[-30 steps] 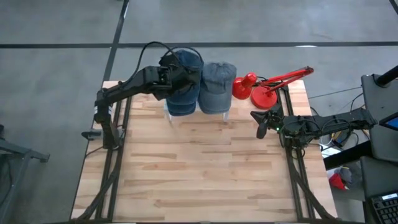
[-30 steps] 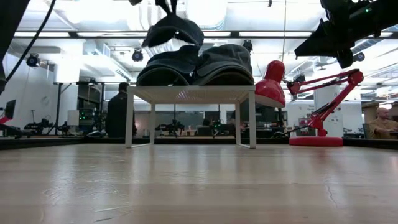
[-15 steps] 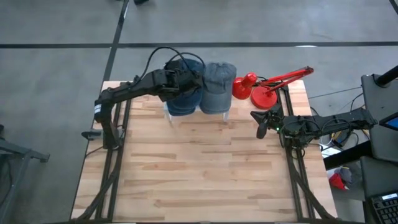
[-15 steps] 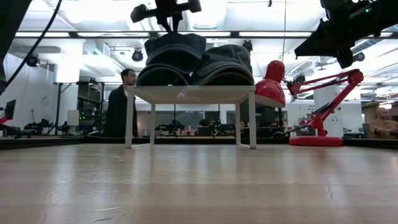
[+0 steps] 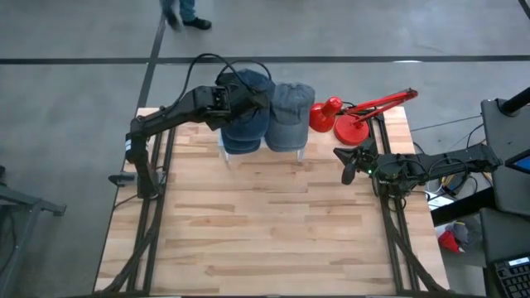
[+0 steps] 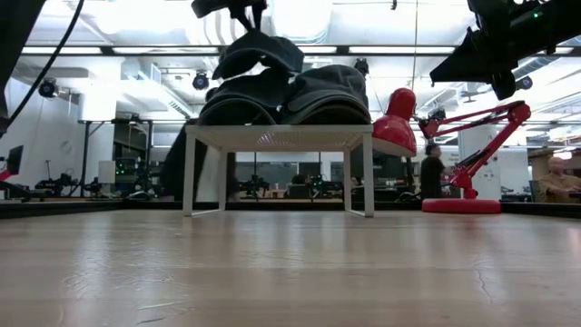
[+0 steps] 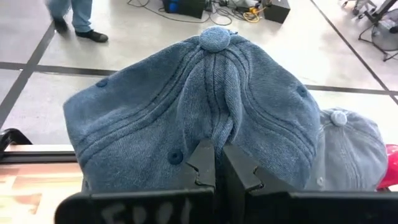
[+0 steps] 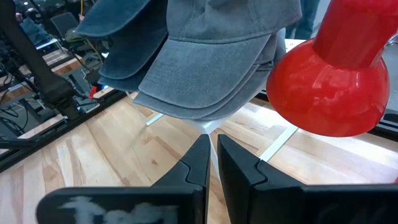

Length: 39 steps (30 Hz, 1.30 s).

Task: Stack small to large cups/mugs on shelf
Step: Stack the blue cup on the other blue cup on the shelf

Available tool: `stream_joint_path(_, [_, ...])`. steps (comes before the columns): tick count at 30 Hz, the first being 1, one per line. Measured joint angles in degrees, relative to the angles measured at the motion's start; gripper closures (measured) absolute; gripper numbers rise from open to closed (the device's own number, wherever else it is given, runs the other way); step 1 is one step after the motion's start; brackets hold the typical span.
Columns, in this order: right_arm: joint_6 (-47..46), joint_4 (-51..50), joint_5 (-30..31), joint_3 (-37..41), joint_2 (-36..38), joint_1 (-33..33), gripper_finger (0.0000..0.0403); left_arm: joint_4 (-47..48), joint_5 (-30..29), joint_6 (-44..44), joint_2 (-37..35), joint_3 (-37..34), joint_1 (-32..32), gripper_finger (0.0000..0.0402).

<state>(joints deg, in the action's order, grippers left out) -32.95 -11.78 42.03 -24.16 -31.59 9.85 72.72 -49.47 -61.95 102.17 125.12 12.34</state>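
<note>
We are placing a cap: our left gripper [image 7: 219, 163] hangs above the left side of the white shelf [image 6: 281, 137], its fingers [image 7: 203, 163] pressed shut on a pinch of fabric at the crown of a blue denim cap [image 7: 205, 112]. From the low view that cap [image 6: 259, 50] hangs tilted just above the left stack of caps [image 6: 243, 102], its lower edge near or touching the stack; we cannot tell which. Beside it on the shelf sits the grey stack of caps [image 5: 289, 116], brims pointing toward the open desk [image 5: 265, 223]. We see caps here, not cups or mugs, so we take stacking them on the shelf as the job. Our right gripper [image 5: 349, 168] waits near the right edge of the desk, just in front of the red desk lamp [image 5: 352, 116], its fingers [image 8: 198, 163] nearly together and holding nothing. We judge the next move to be lowering the held cap squarely onto the left stack so its crown nests over the one beneath and its brim lines up with the others, then letting go and lifting straight up. The cap's tilt is the concern: released as it hangs, it may settle crooked or slide off the back of the stack.
</note>
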Motion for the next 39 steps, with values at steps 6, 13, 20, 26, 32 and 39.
stream_joint_path(6, [0.00, 0.01, 0.02, 0.00, 0.00, 0.00, 0.0374, 1.87, 0.06, -0.62, 0.01, -0.66, 0.75, 0.0399])
stream_joint_path(13, [-0.01, 0.01, 0.02, 0.00, 0.00, -0.01, 0.0374, 3.84, -0.04, -2.18, -0.04, -0.66, 0.94, 0.0399])
stream_joint_path(20, [0.00, 0.01, 0.05, 0.00, 0.00, -0.02, 0.0374, 4.04, 0.12, -1.97, -0.02, -0.80, 1.21, 0.0399])
stream_joint_path(26, [0.00, 0.01, 0.10, 0.00, 0.02, -0.02, 0.0374, 2.61, 1.59, -2.91, 0.02, -3.98, 1.22, 0.0392])
stream_joint_path(32, [0.00, 0.01, 0.10, 0.00, 0.00, -0.02, 0.0374, -3.41, 2.24, -2.23, 0.09, -8.68, 1.34, 0.0392])
stream_joint_path(39, [0.00, 0.01, 0.10, 0.00, 0.01, -0.02, 0.0374, -5.47, 2.68, -1.66, 0.09, -10.23, 1.86, 0.0381])
